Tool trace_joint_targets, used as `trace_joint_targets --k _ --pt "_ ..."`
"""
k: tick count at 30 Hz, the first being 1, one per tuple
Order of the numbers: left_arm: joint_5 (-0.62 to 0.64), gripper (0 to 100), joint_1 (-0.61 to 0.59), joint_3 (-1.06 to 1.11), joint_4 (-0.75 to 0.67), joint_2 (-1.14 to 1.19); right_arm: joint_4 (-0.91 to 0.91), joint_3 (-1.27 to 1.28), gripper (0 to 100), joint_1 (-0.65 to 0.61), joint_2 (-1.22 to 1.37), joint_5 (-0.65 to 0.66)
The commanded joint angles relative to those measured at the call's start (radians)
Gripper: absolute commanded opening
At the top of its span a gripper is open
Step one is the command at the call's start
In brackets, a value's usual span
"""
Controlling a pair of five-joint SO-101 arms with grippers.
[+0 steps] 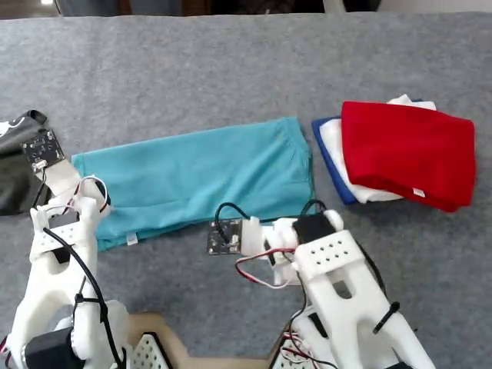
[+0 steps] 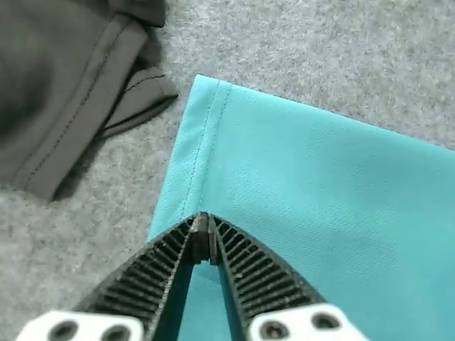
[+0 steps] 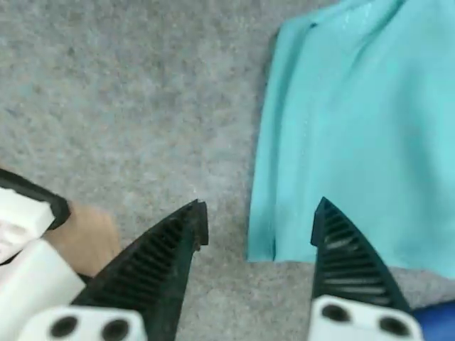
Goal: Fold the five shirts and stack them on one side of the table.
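— Fingers (image 2: 153, 273) of the left gripper (image 2: 204, 240) pressed tip to tip at the hemmed end of the long teal shirt (image 1: 200, 181). Is cloth caught between them?
— Cannot tell; the tips meet right on the hem. The right gripper (image 3: 259, 217) stands wide open, its black ribbed fingers (image 3: 170, 245) either side of the shirt's opposite corner, holding nothing.
— Where does the shirt lie?
— Folded into a long strip across the middle of the grey felt-covered desk (image 1: 231, 69). A crumpled dark grey shirt (image 1: 14, 173) sits at the left edge. At the right edge, a folded red shirt (image 1: 407, 150) tops a white shirt (image 1: 332, 154) and a blue shirt (image 1: 317, 131).
— Any writing?
— One small white tag (image 1: 132, 239) shows on the teal shirt's near edge and a second white tag (image 1: 419, 192) on the red shirt; no print can be read.
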Motion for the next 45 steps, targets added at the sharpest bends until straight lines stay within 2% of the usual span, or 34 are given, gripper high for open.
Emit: trace_joint_targets --k 1,7,12,17,24,32,40,45 --pt "0.000 3 0.012 -0.004 -0.015 -0.032 -0.095 0.044 25.1 -0.031 -0.021 -0.026" --pt "0.000 3 0.012 -0.002 -0.015 -0.032 -0.218 0.091 25.0 -0.025 0.012 -0.041" --pt "0.000 3 0.012 -0.002 -0.014 -0.032 -0.304 0.085 25.0 -0.008 0.237 -0.038" --pt "0.000 3 0.012 -0.002 -0.012 -0.032 -0.267 -0.065 25.0 0.032 0.433 -0.037" --pt "0.000 3 0.010 -0.001 -0.014 -0.032 -0.264 -0.104 24.9 0.035 0.472 -0.035" --pt "0.000 3 0.010 -0.001 -0.014 -0.032 -0.299 -0.105 3.9 0.037 0.472 -0.037" --pt "0.000 3 0.010 -0.001 -0.015 -0.032 -0.292 -0.136 2.3 0.041 0.472 -0.043" --pt "0.000 3 0.010 -0.001 -0.015 -0.032 -0.175 -0.266 1.4 0.091 0.473 -0.041"
